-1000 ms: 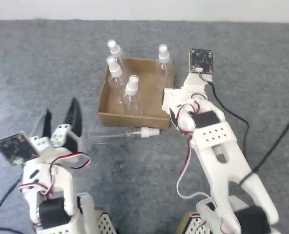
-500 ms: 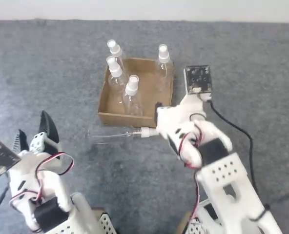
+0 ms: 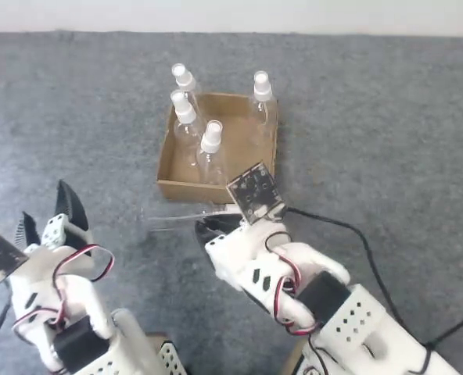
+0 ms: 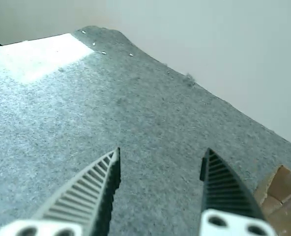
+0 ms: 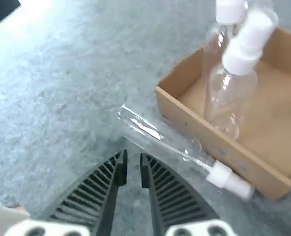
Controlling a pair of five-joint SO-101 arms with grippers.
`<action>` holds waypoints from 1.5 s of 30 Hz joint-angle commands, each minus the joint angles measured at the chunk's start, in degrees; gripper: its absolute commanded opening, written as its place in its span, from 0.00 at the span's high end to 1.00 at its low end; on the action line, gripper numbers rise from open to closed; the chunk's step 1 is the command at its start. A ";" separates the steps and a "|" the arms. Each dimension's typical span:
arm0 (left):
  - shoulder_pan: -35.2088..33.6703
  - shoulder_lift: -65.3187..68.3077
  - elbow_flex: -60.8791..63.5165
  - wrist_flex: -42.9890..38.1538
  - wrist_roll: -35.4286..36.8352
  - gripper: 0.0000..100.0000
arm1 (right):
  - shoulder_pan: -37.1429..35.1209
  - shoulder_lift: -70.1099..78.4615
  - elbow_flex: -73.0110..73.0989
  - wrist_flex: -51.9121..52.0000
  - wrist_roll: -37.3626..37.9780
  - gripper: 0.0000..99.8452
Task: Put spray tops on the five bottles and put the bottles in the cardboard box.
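Observation:
The cardboard box point(image 3: 169, 168) holds upright clear bottles with white spray tops, among them one point(image 3: 188, 119) and another point(image 3: 211, 148); a third point(image 3: 263, 95) stands at its back right corner. One more bottle point(image 3: 183, 78) rises at the back left corner. A capped bottle point(image 3: 177, 216) lies on the carpet in front of the box point(image 5: 185, 123). My right gripper point(image 3: 206, 228) hangs just before this lying bottle point(image 5: 165, 142), nearly shut with only a narrow gap and nothing between its fingers point(image 5: 106, 189). My left gripper point(image 3: 45, 205) stands open over bare carpet, far to the left point(image 4: 162, 155).
Grey carpet covers the table. The right arm's wrist camera board point(image 3: 255, 192) hides the lying bottle's spray top from above. A black cable point(image 3: 349, 230) trails to the right. A corner of the box point(image 4: 283, 182) shows past my left gripper.
The right arm swung from beside the box's right wall round to its front, down toward the lying bottle. The left arm drew back to the left.

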 commanded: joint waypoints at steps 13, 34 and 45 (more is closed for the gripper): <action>-1.49 -0.97 -0.48 -0.79 0.88 0.75 | -1.36 28.79 -1.32 -38.55 -2.46 0.99; -1.14 -0.97 -0.31 -0.79 0.88 0.75 | -1.36 55.52 -17.58 -41.89 -2.46 0.99; -1.14 -0.97 -0.31 -0.79 0.88 0.75 | -0.92 62.73 -21.27 -41.89 -2.46 0.99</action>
